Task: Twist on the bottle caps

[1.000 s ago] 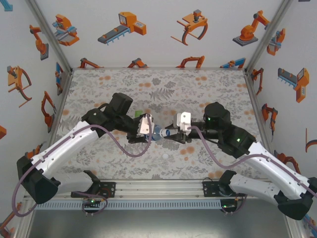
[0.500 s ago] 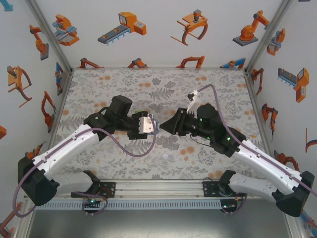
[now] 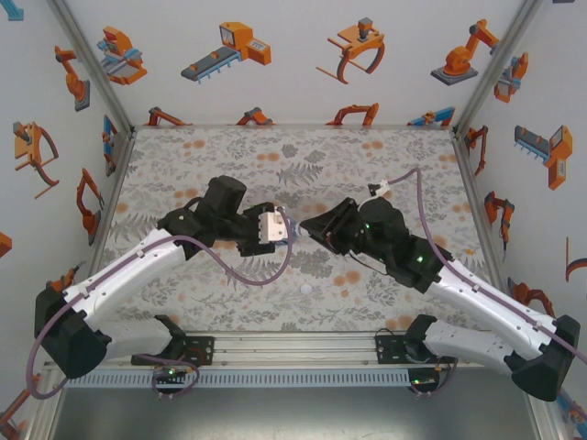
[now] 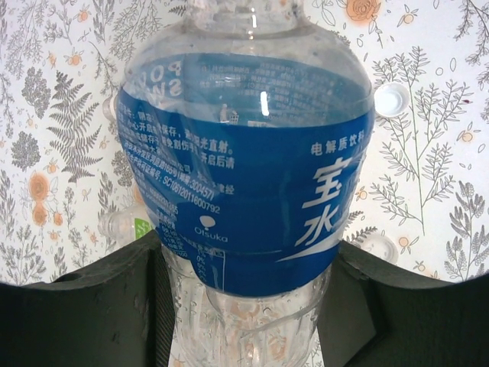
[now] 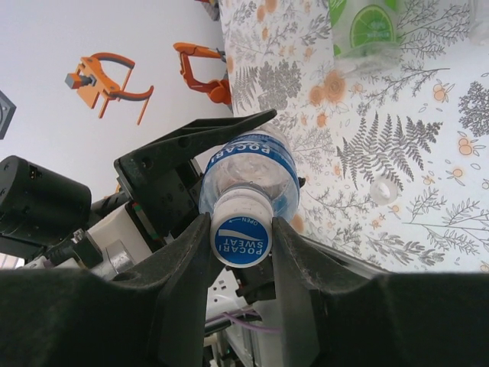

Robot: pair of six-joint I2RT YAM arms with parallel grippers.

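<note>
**One cap mid-twist, held between two arms**

One bottle is being worked on. The blue-label bottle (image 4: 244,176) hangs above the middle of the floral mat (image 3: 229,156), lying roughly level between the two arms. The left gripper (image 4: 244,306) is clamped around the bottle's lower body, one dark finger on each side. At the other end, the right gripper (image 5: 241,237) is closed on the blue-printed cap (image 5: 241,232), which sits on the bottle's neck with both fingers pressed to its rim.

The right wrist has rolled over about its own axis during the last second, while the left arm has hardly shifted. Seen from above a second ago, the bottle's label showed in the gap between the grippers. Now the left gripper covers most of it and the two grippers almost meet. This suggests the cap is being turned onto the thread while the left arm steadies the bottle. How far the cap is seated cannot be told.

The task looks far from done. A loose white cap (image 3: 306,289) lies on the mat toward the middle of its near edge. A green-tinted bottle (image 5: 365,27) with a lime label rests on the mat farther off, and whether it is capped is unclear.
</note>
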